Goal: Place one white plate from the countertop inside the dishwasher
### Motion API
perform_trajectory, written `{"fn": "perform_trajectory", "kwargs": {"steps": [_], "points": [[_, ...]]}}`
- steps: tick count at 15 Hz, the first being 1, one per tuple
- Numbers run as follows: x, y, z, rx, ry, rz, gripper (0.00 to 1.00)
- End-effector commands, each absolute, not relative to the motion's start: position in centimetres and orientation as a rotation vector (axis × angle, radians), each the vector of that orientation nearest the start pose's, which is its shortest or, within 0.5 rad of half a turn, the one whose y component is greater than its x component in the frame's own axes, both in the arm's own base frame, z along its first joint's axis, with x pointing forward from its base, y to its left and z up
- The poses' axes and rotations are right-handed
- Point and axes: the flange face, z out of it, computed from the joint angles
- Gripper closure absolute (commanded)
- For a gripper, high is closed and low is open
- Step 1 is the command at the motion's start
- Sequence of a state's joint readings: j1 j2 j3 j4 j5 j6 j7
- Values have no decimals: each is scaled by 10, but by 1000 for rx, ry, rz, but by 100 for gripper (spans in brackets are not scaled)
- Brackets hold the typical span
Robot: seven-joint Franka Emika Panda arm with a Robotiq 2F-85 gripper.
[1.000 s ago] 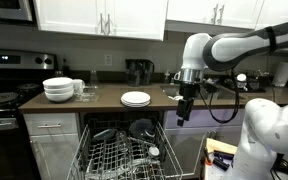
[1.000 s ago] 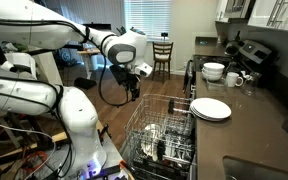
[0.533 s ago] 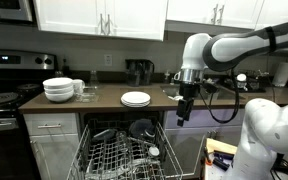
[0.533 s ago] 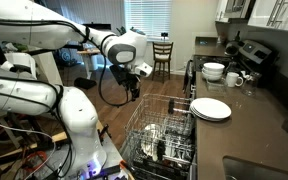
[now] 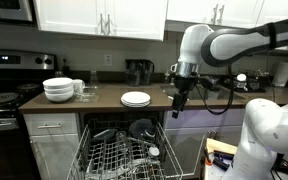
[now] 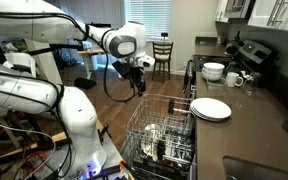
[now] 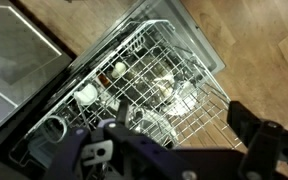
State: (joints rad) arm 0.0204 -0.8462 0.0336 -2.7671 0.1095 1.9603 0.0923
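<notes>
Zero steps look done, as I judge it. The white plate (image 5: 136, 98) lies on top of its short stack on the desk (image 5: 104, 101), near the front edge and right above the open dishwasher (image 5: 90, 150). It shows the same way in both exterior views, untouched, with nothing on it. The bowl stack (image 5: 58, 89) sits further along the desk, toward the stove end.

The claw (image 5: 177, 106) hangs out past the desk's front edge, apart from the plate. Its jaws are spread wide and empty. The wrist view looks down between the fingers (image 7: 256, 140) onto the pulled-out wire rack (image 7: 206, 62). The rack already holds a few dishes, with free prongs visible.

Everything is left to do:
- reach the stack
- take one plate only
- carry it down
- slot it between the prongs
</notes>
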Motion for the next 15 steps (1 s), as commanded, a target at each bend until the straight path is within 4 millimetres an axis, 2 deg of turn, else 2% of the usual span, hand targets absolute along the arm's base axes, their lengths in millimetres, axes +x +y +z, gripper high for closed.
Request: {"fn": "perform_trajectory", "kwargs": {"steps": [1,7,10,12,13,14,15], "points": [[325,29,451,-3218,37,-127,0],[371,37,443,-3472,-281,-323,0],[398,31,432,-3563,-381,-391,0],[414,22,424,-3627,-375,-399,0],[418,19,421,-3648,-359,-386,0],[398,22,427,-3611,-377,-381,0],[404,19,423,-3626,-369,-367,0]]}}
